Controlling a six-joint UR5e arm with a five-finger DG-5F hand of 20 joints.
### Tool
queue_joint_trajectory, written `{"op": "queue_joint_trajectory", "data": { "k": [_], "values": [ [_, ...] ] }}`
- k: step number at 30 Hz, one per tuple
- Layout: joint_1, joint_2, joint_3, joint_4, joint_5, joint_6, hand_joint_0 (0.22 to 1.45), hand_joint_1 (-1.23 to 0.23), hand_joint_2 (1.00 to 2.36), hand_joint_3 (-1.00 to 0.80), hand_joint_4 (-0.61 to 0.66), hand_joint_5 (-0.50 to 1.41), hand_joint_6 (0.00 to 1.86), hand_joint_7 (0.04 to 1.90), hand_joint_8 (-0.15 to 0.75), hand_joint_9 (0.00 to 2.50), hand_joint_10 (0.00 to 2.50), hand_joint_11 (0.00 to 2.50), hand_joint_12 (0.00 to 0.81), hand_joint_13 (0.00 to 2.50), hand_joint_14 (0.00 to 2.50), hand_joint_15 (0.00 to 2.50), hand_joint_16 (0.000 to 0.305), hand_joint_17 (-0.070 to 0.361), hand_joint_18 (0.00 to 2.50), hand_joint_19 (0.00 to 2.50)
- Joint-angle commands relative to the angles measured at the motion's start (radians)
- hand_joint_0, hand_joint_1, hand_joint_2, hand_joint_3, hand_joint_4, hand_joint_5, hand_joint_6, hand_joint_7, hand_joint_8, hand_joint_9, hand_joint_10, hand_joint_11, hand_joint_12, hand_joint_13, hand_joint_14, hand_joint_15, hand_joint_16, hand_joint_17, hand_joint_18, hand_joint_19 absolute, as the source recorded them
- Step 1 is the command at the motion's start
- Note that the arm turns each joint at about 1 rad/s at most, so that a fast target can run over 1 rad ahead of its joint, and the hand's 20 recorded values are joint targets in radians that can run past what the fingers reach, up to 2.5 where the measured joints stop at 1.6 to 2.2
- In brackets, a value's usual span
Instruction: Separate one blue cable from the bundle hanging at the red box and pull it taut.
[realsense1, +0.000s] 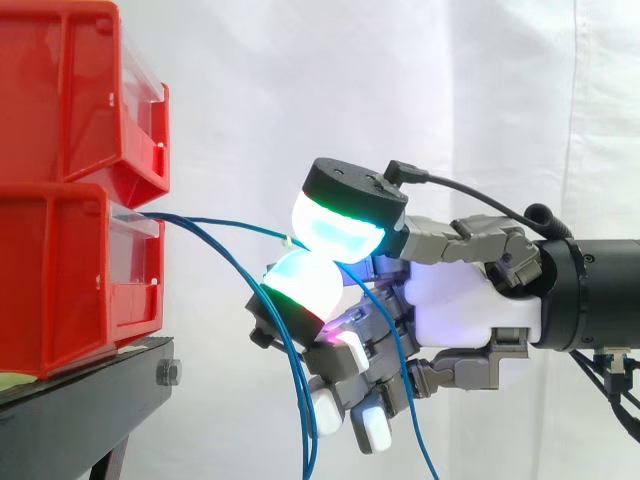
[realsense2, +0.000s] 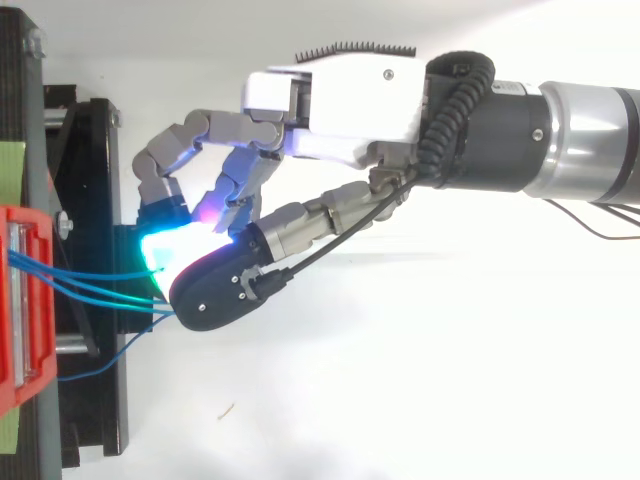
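My robot hand (realsense1: 460, 300) pinches one blue cable (realsense1: 220, 225) between glowing pads (realsense1: 305, 280) | it runs straight to the red box (realsense1: 60, 270) | other cables (realsense1: 308, 440) hang loose

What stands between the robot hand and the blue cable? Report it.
Nothing visible. The robot hand pinches one blue cable between two pads; the other cables hang across its lower fingers.
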Motion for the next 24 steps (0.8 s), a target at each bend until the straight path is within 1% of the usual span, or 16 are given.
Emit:
{"op": "queue_joint_trajectory", "data": {
  "k": [1, 5, 7, 8, 9, 10, 11, 12, 15, 18, 24],
  "values": [
    [0.000, 0.000, 0.001, 0.000, 0.000, 0.000, 0.69, -0.80, 1.02, -0.14, 0.09, -0.22, 0.86, 1.31, 0.321, 0.96, 0.03, 1.15, 0.355, 0.97, 0.02, 0.59, 0.054, 0.122, 1.00, 0.59],
    [-0.001, 0.000, 0.000, 0.000, 0.008, 0.000, 0.69, -0.80, 1.02, -0.14, 0.10, -0.22, 0.86, 1.32, 0.318, 0.97, 0.03, 1.15, 0.357, 0.98, 0.02, 0.59, 0.054, 0.122, 1.00, 0.60],
    [0.000, 0.000, 0.000, 0.000, 0.008, 0.000, 0.67, -0.78, 1.02, -0.23, 0.12, -0.22, 0.85, 1.30, 0.319, 0.96, 0.03, 1.16, 0.359, 0.97, 0.02, 0.60, 0.054, 0.122, 1.00, 0.60],
    [0.000, 0.000, 0.000, 0.000, 0.008, 0.000, 0.60, -0.68, 1.01, -0.43, 0.13, -0.22, 0.84, 1.28, 0.318, 0.96, 0.03, 1.15, 0.361, 0.97, 0.02, 0.60, 0.055, 0.124, 0.99, 0.61],
    [0.000, 0.000, 0.001, 0.000, 0.008, 0.000, 0.58, -0.63, 1.00, -0.50, 0.14, -0.22, 0.83, 1.27, 0.324, 0.97, 0.03, 1.15, 0.361, 0.97, 0.02, 0.60, 0.055, 0.125, 0.99, 0.61],
    [0.000, 0.000, 0.000, 0.000, 0.006, 0.000, 0.55, -0.54, 1.00, -0.50, 0.15, -0.22, 0.82, 1.25, 0.326, 0.97, 0.03, 1.15, 0.368, 0.98, 0.02, 0.61, 0.056, 0.126, 1.00, 0.62],
    [0.000, 0.000, 0.000, 0.000, 0.006, 0.000, 0.55, -0.51, 1.00, -0.50, 0.15, -0.22, 0.82, 1.24, 0.330, 0.97, 0.03, 1.15, 0.369, 0.98, 0.02, 0.61, 0.056, 0.127, 1.00, 0.62],
    [0.000, 0.000, 0.000, 0.000, 0.006, 0.000, 0.55, -0.45, 1.00, -0.50, 0.14, -0.21, 0.81, 1.22, 0.330, 0.98, 0.03, 1.14, 0.370, 0.98, 0.02, 0.60, 0.056, 0.126, 1.00, 0.62],
    [0.002, 0.000, 0.000, 0.000, 0.008, 0.000, 0.61, -0.37, 1.00, -0.50, 0.15, -0.20, 0.79, 1.22, 0.323, 0.99, 0.03, 1.15, 0.363, 0.98, 0.02, 0.61, 0.054, 0.122, 0.98, 0.64],
    [0.002, 0.000, 0.000, 0.000, 0.006, 0.000, 0.64, -0.39, 1.00, -0.48, 0.15, -0.19, 0.77, 1.24, 0.323, 1.00, 0.03, 1.15, 0.362, 0.99, 0.02, 0.61, 0.054, 0.122, 0.99, 0.65],
    [0.002, 0.000, 0.000, 0.000, 0.008, 0.000, 0.62, -0.50, 1.02, -0.27, 0.15, -0.18, 0.73, 1.28, 0.319, 0.99, 0.03, 1.16, 0.363, 0.98, 0.02, 0.62, 0.055, 0.123, 0.98, 0.66]
  ]
}}
